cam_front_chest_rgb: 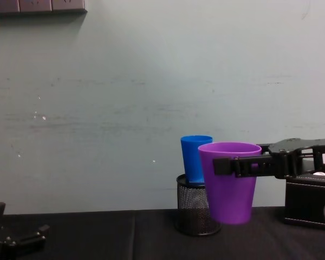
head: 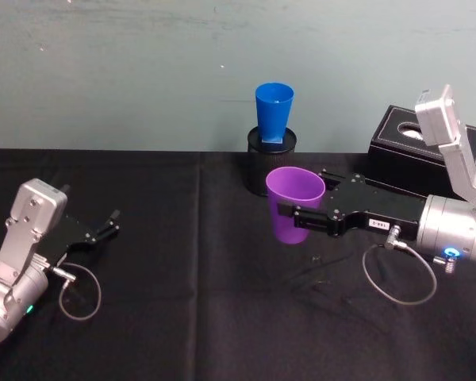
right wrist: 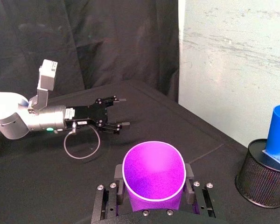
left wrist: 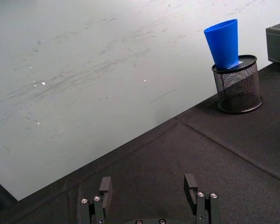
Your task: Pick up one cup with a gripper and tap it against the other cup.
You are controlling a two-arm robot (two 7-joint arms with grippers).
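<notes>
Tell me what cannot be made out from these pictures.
Blue cup's side: chest view, behind the purple cup.
Purple cup's base: right wrist view, hidden by its rim and the right gripper holding it.
Black box: chest view, cut by the right edge.
Left gripper: chest view, cut by the bottom-left corner.

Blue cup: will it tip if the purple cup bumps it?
It may wobble: the blue cup stands on the upturned mesh holder, wide end up. Looks like light plastic, so a tap from the purple cup in the right gripper could shift it. The left gripper idles far left.
</notes>
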